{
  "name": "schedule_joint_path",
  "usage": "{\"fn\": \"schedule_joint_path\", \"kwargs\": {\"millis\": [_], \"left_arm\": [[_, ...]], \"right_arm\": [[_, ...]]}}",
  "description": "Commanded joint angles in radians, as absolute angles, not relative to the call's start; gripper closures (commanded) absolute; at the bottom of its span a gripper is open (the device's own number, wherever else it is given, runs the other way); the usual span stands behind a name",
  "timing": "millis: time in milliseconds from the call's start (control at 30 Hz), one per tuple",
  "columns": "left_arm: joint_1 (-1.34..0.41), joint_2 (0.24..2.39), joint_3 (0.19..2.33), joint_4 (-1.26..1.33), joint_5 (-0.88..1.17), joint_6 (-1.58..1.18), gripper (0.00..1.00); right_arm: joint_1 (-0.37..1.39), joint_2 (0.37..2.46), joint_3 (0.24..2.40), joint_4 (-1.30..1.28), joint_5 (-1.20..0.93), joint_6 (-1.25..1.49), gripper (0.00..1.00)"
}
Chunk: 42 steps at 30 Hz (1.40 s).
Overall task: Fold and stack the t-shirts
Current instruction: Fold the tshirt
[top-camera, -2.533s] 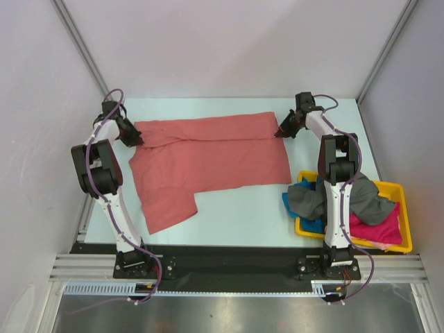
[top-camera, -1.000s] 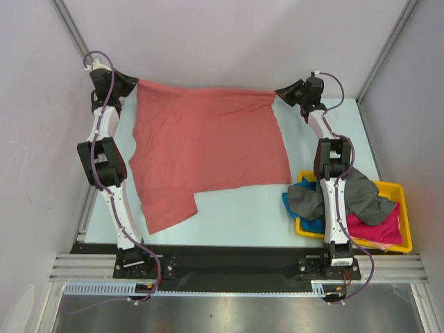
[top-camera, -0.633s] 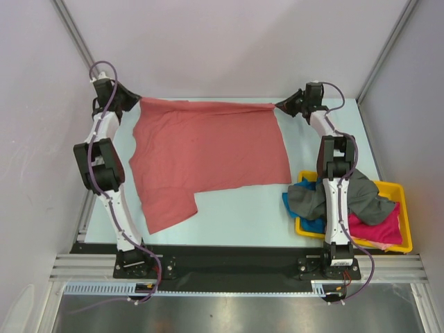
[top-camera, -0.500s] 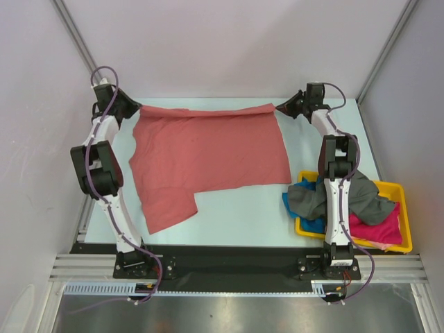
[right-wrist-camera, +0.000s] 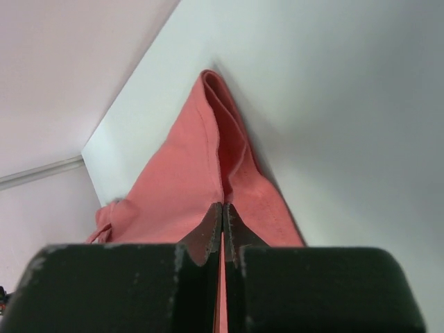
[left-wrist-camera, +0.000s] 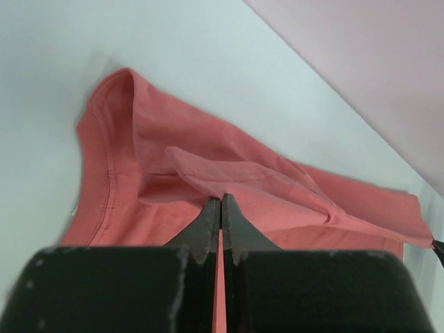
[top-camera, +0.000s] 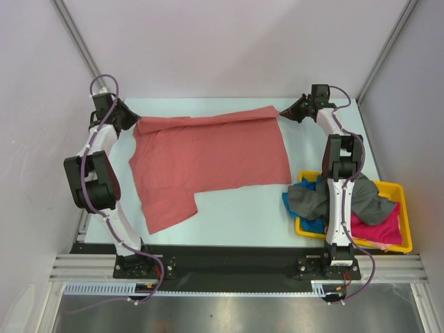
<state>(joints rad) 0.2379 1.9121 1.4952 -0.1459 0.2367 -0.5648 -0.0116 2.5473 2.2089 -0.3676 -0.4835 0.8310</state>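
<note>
Left gripper (top-camera: 133, 123) extended to far left of table (top-camera: 236, 215), right gripper (top-camera: 283, 113) to far right; each clamped on 1 far corner of salmon-red t-shirt (top-camera: 208, 156); far side edge folded over.

A pale, bluish-white tabletop (top-camera: 236, 211) sits inside a booth of plain, matte off-white panels: a back wall (top-camera: 229, 41), a left wall (top-camera: 35, 139) and a right wall (top-camera: 416, 104), joined at slanting aluminium corner posts (top-camera: 76, 35). Along the near edge run a black strip (top-camera: 229, 253) and a ribbed aluminium rail (top-camera: 236, 266), with a brushed metal surface (top-camera: 229, 312) below. The light is soft and even, casting only faint shadows.
</note>
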Motion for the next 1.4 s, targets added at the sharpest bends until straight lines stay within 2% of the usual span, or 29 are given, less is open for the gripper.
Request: {"fn": "schedule_joint_path", "kwargs": {"millis": [0, 600, 900, 1367], "left_arm": [[0.247, 1.870, 1.477, -0.170, 0.206, -0.535, 1.00], [0.284, 1.927, 1.496, -0.252, 0.169, -0.489, 1.00], [0.288, 1.962, 1.539, -0.268, 0.169, -0.480, 1.00], [0.290, 1.986, 1.517, -0.285, 0.169, -0.474, 1.00]], "right_arm": [[-0.020, 2.467, 2.183, -0.390, -0.483, 0.802, 1.00], [-0.003, 2.447, 2.100, -0.440, -0.462, 0.761, 1.00], [0.025, 2.319, 1.950, -0.361, -0.442, 0.749, 1.00], [0.046, 2.293, 1.881, -0.411, -0.384, 0.742, 1.00]]}}
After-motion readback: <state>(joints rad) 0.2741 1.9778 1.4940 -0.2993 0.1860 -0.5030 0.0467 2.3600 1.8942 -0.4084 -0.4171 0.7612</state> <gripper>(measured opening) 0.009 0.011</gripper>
